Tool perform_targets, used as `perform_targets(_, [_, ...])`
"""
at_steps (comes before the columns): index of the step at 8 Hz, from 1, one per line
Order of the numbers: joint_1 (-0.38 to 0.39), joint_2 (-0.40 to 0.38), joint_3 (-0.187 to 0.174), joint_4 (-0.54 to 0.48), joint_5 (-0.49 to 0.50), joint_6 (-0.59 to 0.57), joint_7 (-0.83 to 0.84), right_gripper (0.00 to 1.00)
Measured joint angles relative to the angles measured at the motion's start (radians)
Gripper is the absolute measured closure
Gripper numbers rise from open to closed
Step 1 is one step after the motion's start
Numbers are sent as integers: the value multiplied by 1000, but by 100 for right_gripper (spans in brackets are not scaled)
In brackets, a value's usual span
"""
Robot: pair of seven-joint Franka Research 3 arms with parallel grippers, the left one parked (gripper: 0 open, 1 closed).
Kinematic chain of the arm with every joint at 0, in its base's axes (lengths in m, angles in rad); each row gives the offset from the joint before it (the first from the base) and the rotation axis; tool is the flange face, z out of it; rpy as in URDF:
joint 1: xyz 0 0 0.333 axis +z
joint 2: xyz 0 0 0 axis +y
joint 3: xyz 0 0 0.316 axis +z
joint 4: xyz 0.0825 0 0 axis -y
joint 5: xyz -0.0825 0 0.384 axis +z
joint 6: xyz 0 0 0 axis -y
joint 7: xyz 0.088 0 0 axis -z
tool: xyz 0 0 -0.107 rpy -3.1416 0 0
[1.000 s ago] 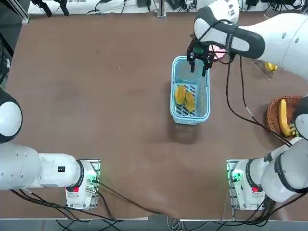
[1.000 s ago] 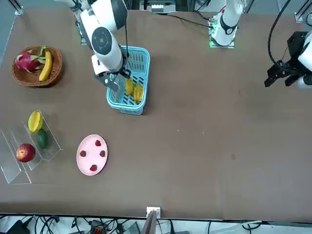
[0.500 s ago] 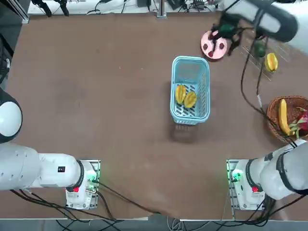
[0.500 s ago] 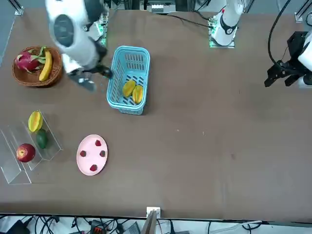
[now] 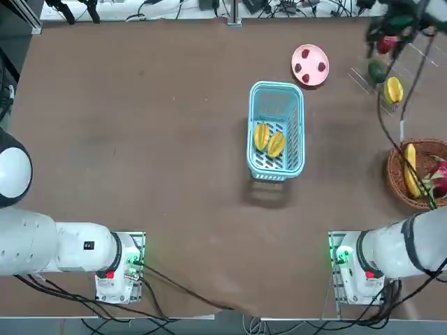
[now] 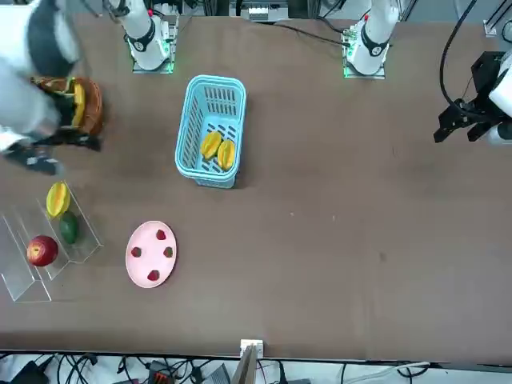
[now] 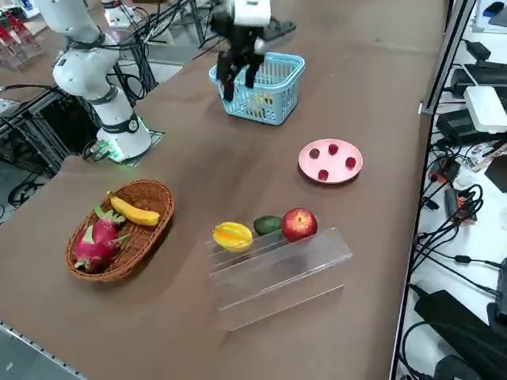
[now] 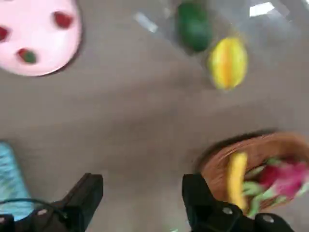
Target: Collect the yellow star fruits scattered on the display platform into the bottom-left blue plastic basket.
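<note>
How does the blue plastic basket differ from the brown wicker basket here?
The blue plastic basket is rectangular, while the wicker basket is round. The blue one has slotted plastic sides; the brown one is woven. The blue one holds two yellow star fruits, whereas the wicker one holds a banana and a dragon fruit. Both stand on the table and are open at the top.

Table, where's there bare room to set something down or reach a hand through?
Bare: the wide stretch of table from the basket and pink plate toward the parked arm. Crowded: the stand and wicker basket, with the open right gripper above nearby.
</note>
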Motion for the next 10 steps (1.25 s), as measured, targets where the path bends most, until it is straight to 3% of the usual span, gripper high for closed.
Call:
perform_targets(2, [-180, 50, -4, -3, -7, 163, -241, 0])
perform_targets(5, [-343, 195, -3, -26, 5, 401, -428, 0])
perform_targets(7, [-391, 255, -2, -85, 69, 511, -455, 0])
perform_targets(10, [-391, 264, 8, -171, 102, 601, -456, 0])
